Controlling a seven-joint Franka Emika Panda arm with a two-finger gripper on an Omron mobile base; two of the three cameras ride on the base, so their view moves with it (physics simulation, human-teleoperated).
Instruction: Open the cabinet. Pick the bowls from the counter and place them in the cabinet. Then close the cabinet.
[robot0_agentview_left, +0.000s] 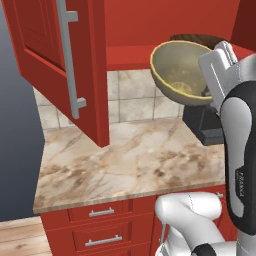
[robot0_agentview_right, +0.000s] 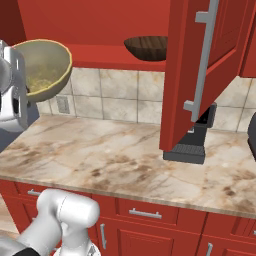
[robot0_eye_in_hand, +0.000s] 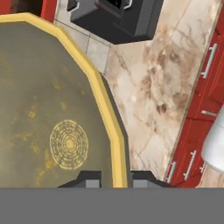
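Note:
The red cabinet stands open, with its left door (robot0_agentview_left: 45, 55) and right door (robot0_agentview_right: 200, 65) swung out over the counter (robot0_agentview_left: 130, 160). The dark brown bowl (robot0_agentview_right: 147, 47) sits on the cabinet's bottom shelf (robot0_agentview_right: 100, 52). My gripper (robot0_eye_in_hand: 116, 177) is shut on the yellowish rim of the olive-tan bowl (robot0_agentview_left: 177, 70). That bowl hangs tilted in the air, just in front of the shelf edge and well above the counter. In the hand view one fingertip (robot0_eye_in_hand: 89, 179) lies inside the bowl and the other outside its rim.
A dark coffee machine (robot0_agentview_left: 202, 125) stands on the counter against the tiled wall, below the held bowl and under the right door. Red drawers (robot0_agentview_left: 102, 227) with short handles run below the counter. The left door's long handle (robot0_agentview_left: 70, 60) juts toward me.

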